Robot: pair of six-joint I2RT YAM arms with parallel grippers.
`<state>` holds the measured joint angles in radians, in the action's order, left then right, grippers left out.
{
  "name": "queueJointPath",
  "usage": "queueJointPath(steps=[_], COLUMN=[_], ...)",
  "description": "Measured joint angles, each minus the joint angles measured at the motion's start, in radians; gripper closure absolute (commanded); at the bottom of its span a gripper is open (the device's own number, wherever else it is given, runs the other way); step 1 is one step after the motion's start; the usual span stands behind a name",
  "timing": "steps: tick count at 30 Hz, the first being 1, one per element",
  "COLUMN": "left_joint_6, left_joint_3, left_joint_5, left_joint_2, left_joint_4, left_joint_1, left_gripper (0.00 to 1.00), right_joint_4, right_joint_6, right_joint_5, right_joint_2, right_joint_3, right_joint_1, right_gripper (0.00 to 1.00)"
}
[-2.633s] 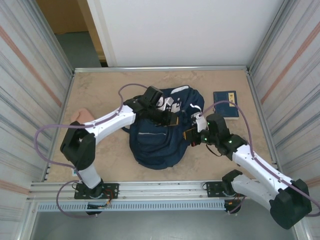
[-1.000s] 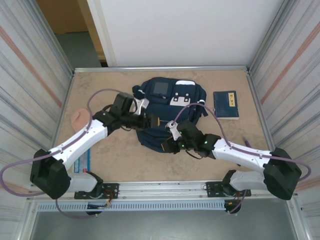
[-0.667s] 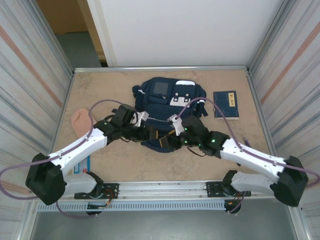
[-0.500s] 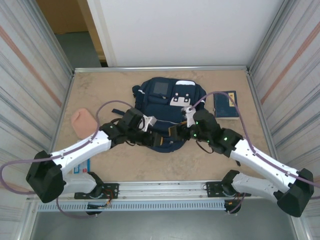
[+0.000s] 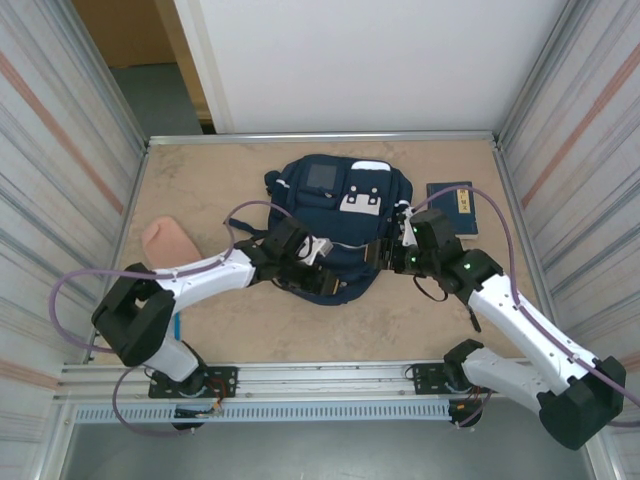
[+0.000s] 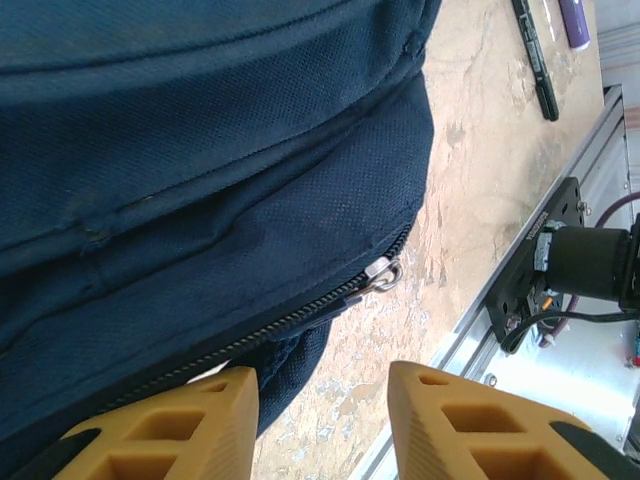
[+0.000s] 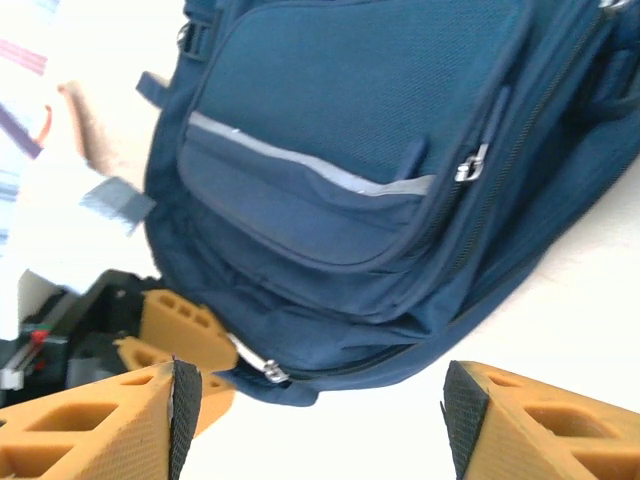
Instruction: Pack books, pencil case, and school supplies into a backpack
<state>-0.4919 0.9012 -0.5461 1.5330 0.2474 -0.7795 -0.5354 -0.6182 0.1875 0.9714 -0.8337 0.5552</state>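
The navy backpack (image 5: 335, 215) lies in the middle of the table with its front pockets up. My left gripper (image 5: 322, 277) is at its near edge, open, the fabric edge just by one yellow finger (image 6: 170, 425). A metal zipper pull (image 6: 383, 272) hangs just ahead of the left gripper (image 6: 320, 425). My right gripper (image 5: 378, 255) hovers open at the near right side; in the right wrist view the right gripper (image 7: 320, 420) spans the backpack (image 7: 350, 190). The navy book (image 5: 452, 208) lies to the right. A peach-pink lump (image 5: 165, 240) lies to the left, and a dark pen (image 6: 535, 60) on the table.
A metal rail (image 5: 330, 380) with the arm bases runs along the near edge. Corrugated walls (image 5: 60, 200) close in both sides. A light-blue oblong (image 5: 177, 326) peeks out by the left arm's base. A purple item (image 6: 575, 15) lies beside the pen.
The backpack has been turned and shifted toward the far side. My right gripper rose a little and its jaws widened. My left gripper came down to the backpack's near edge.
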Motion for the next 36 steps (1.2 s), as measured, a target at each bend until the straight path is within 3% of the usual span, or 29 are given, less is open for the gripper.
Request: queueJointPath(steps=[14,17,23,25,32,33,36], left_joint_6=[0.086,0.106,0.137,0.151,0.152,0.152,0.149], left_joint_3=[0.12,0.12,0.094,0.085,0.084,0.084,0.084], left_joint_5=[-0.021,-0.008,0.02,0.027,0.047,0.046,0.045], left_joint_2=[0.145,0.145,0.132,0.131,0.134,0.137,0.159], left_joint_4=[0.009,0.015,0.007,0.009,-0.027,-0.033,-0.054], left_joint_1=[-0.028,-0.04,-0.048,-0.048,-0.048,-0.048,-0.048], left_gripper=[0.6,0.6,0.6,0.65,0.67,0.7,0.9], right_joint_4=[0.056,0.04,-0.043,-0.04,0.013,0.03,0.068], right_joint_6=[-0.056,-0.157,-0.558,-0.673,-0.845,-0.863,-0.901], right_joint_5=[0.069,0.08,0.094,0.112,0.132,0.132,0.137], right_joint_2=[0.084,0.109,0.142,0.154,0.287,0.315,0.39], right_joint_3=[0.006,0.006,0.041,0.061,0.023,0.018,0.011], right_joint_1=[0.012,-0.014,-0.019,0.01,0.047,0.047,0.049], right_gripper=[0.32,0.31,0.36,0.36,0.37,0.38,0.42])
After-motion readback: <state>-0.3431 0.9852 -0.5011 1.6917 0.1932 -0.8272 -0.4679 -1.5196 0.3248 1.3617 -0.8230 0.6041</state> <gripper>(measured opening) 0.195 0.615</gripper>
